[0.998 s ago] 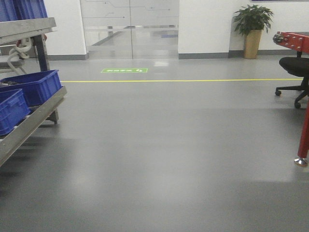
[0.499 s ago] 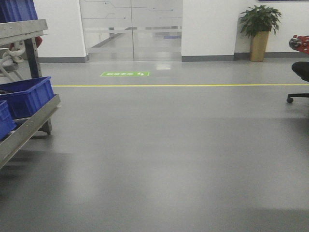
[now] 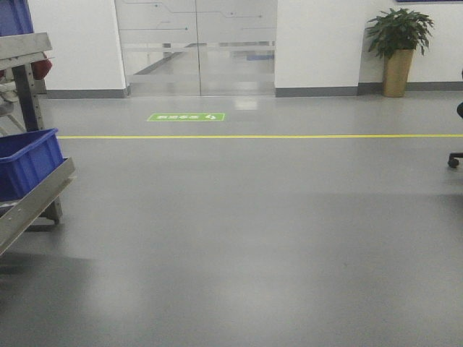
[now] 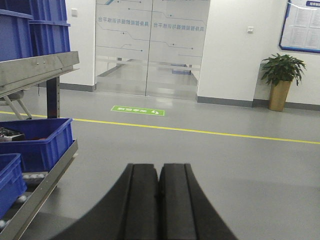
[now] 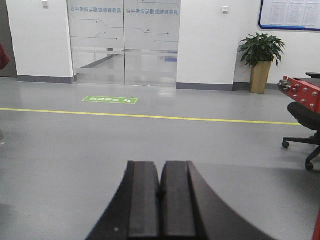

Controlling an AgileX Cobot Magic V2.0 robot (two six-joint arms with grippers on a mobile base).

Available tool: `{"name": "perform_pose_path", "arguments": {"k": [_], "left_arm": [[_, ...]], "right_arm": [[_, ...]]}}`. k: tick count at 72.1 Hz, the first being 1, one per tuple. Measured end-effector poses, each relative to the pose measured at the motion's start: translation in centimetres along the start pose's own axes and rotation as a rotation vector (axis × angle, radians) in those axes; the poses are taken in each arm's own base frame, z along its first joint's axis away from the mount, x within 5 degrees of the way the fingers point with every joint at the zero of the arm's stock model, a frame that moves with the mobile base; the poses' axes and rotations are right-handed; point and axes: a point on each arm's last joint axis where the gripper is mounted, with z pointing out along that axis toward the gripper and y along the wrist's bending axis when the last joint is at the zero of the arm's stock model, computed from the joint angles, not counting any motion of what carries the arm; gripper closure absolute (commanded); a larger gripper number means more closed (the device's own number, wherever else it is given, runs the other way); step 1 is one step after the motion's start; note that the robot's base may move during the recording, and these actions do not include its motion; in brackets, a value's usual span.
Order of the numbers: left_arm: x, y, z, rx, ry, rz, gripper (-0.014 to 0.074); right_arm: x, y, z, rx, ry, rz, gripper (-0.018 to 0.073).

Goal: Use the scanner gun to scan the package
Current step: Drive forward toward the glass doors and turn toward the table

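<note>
The view has advanced across the floor (image 3: 253,238), the blue bin (image 3: 25,163) sliding leftward; left pincer (image 4: 159,197) and right pincer (image 5: 160,200) are closed, empty; package and scanner gun appear nowhere; probably in transit.

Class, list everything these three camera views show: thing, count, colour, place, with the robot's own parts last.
glass doors: pair, frosted, far wall
floor sign: one, green, before doors
floor line: one, yellow, across floor
potted plant: one, green, right of doors
notice board: one, blue-framed, above plant
bins: several, blue, on rack
rack: one, grey, left
office chair: one, black, right
machine frame: one, red, beside chair
left gripper: one, black, jaws shut, empty
right gripper: one, black, jaws shut, empty
</note>
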Motion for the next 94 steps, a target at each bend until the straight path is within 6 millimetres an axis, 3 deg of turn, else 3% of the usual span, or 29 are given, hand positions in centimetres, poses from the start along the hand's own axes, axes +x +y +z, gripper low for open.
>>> {"name": "perform_pose_path", "arguments": {"k": [94], "left_arm": [[0.0,0.0,0.0,0.0,0.0,0.0,0.0707]], "right_arm": [[0.0,0.0,0.0,0.0,0.0,0.0,0.0728]]}}
